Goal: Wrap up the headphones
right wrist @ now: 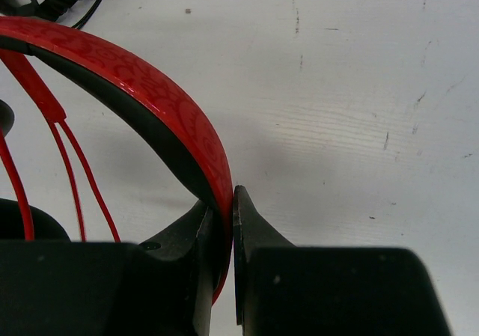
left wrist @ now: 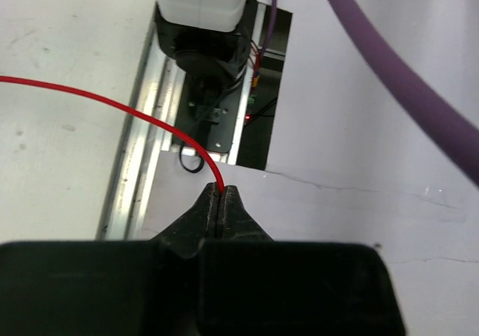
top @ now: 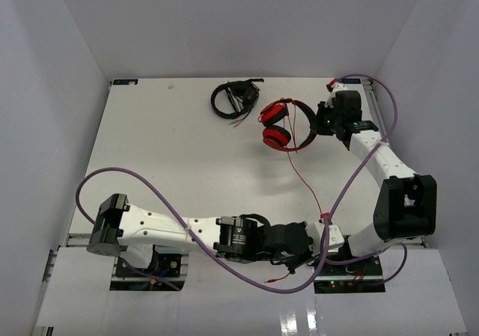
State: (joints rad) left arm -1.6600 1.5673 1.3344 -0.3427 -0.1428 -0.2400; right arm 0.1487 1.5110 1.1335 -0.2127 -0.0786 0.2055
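Headphones (top: 281, 126): red over-ear pair with black ear padding, held up near the far edge of the surface (top: 165, 156), right of its middle.
Headband (right wrist: 150, 89): glossy red outside with a faint swirl print, black underneath.
Right gripper (top: 323, 119): clamped narrow on the headband, one finger on each side of the band.
Cable (top: 303, 182): thin and red, running from the headphones toward the near right corner.
Left gripper (top: 327, 227): at the near edge, pinched tight on the cable, which rises from between its fingertips in the left wrist view.
Black headphones (top: 233, 99): all black, by the far edge, just left of the red pair and apart from it.
Writing: a round label (top: 238, 235) on the left arm, its print too small to read.
Purple hose (top: 150, 182): loops over the left arm.
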